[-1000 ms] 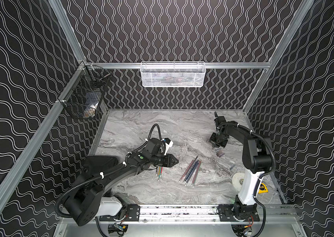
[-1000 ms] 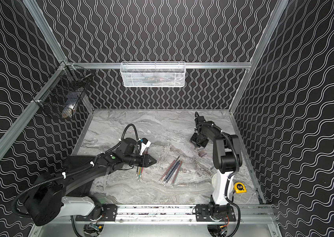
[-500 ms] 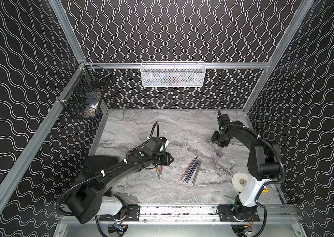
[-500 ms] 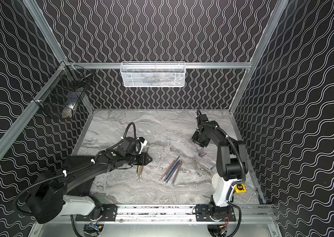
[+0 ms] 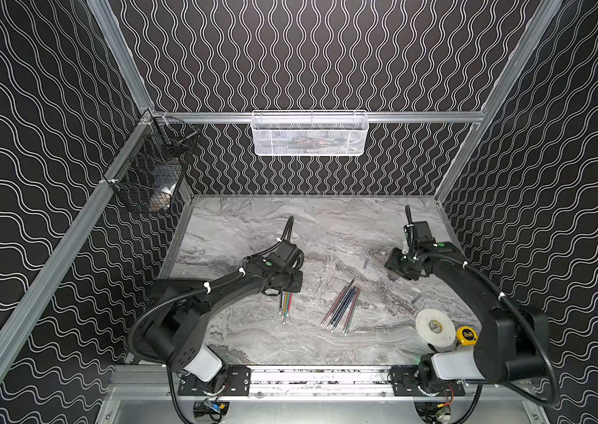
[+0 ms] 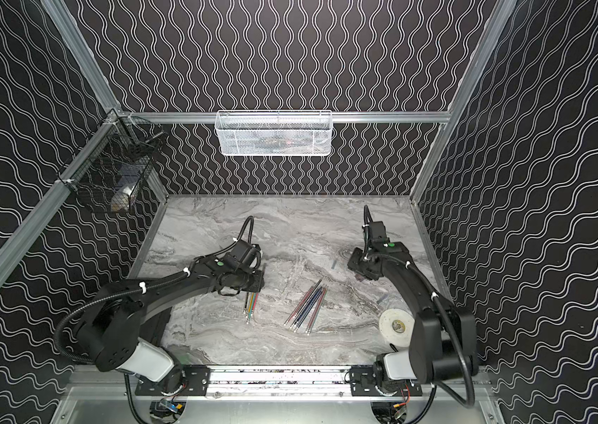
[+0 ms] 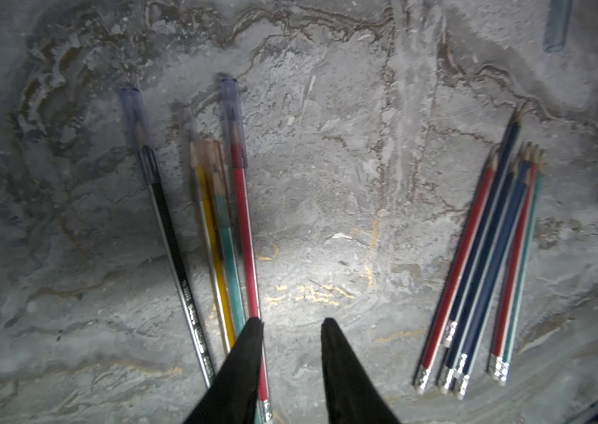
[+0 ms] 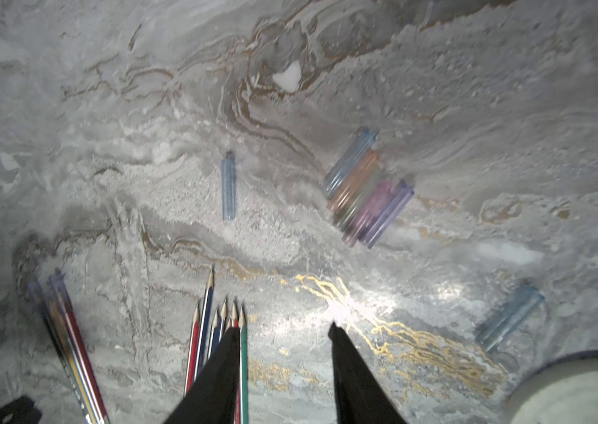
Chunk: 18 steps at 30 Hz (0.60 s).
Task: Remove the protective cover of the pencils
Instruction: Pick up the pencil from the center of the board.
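Four pencils (image 7: 216,235), black, yellow, green and red, lie side by side with clear covers (image 7: 233,121) on their tips. In both top views they lie just in front of my left gripper (image 5: 291,285), which is open and empty (image 7: 292,323). Its one finger overlaps the red pencil's shaft. Several bare pencils (image 5: 341,310) (image 7: 484,257) lie to the right of them. My right gripper (image 5: 400,267) hovers open and empty (image 8: 284,330) at the right. Several loose covers (image 8: 367,187) lie bunched on the table beyond its fingertips, with single covers (image 8: 228,189) (image 8: 508,317) apart from them.
A white tape roll (image 5: 435,326) and a yellow tape measure (image 5: 467,336) sit at the near right by the right arm's base. A white mesh basket (image 5: 310,134) hangs on the back wall and a black wire basket (image 5: 150,172) on the left wall.
My right gripper has opened from shut and drawn a little nearer, its elbow swinging out to the right. My left gripper has pulled back slightly to the left over the capped pencils.
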Available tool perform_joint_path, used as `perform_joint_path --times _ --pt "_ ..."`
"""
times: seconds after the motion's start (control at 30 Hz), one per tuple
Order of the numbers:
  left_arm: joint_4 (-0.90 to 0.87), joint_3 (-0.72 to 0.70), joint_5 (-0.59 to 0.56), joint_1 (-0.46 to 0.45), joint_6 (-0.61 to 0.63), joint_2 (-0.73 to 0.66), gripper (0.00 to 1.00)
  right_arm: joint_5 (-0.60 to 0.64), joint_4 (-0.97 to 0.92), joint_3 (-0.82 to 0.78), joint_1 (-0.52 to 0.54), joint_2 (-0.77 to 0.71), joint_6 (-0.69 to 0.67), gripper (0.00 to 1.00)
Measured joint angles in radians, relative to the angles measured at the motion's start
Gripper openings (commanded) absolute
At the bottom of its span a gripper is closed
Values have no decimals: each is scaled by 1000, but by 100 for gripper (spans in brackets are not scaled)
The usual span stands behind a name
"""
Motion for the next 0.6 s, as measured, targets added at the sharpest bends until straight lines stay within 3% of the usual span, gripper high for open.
perform_joint_path --times 0.23,0.6 --pt "-25 50 -26 0 24 95 32 -35 62 -120 4 -101 -37 41" --pt "-15 78 -25 0 33 195 31 -55 122 -176 5 -95 -50 41"
